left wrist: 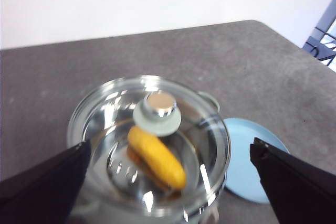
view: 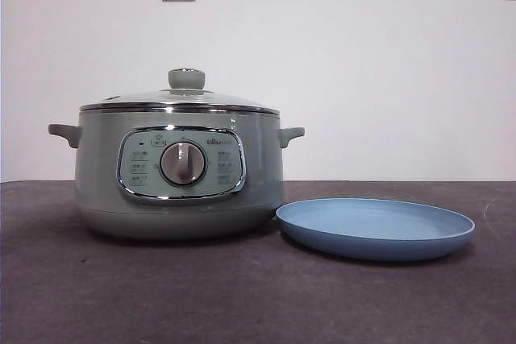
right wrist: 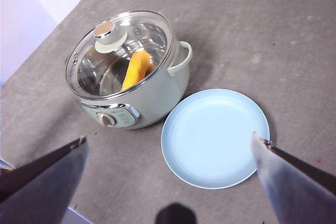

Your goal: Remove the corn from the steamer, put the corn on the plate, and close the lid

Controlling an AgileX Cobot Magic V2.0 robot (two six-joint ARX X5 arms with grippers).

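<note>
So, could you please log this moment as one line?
lid: on steamer | corn: inside | plate: bare | left gripper, right gripper: open, above

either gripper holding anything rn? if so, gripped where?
Nothing held. Both grippers are open and above the table: left gripper over the lid, right gripper over the plate. Corn sits in the closed steamer.

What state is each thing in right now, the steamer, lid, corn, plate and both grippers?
steamer: closed, upright on table
lid: seated on steamer
corn: inside steamer, under lid
plate: bare, beside steamer
left gripper: open, above lid
right gripper: open, high above plate
</note>
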